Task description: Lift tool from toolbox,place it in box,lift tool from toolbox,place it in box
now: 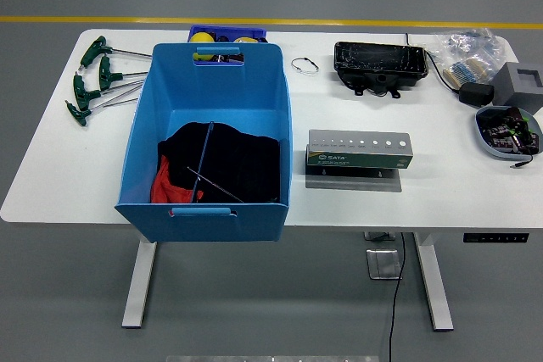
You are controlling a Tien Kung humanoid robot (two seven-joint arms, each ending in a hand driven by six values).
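Several T-handle wrenches (95, 80) beside blue box (214, 91).

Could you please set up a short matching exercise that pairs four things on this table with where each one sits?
Things:
1. blue box
2. green-handled tools
3. grey tool holder
4. black tray

Places:
A. far edge of the table, right of centre
B. left end of the table
C. middle of the table, just right of the box
D. left of centre, overhanging the near edge

Pairs: 1-D, 2-B, 3-C, 4-A
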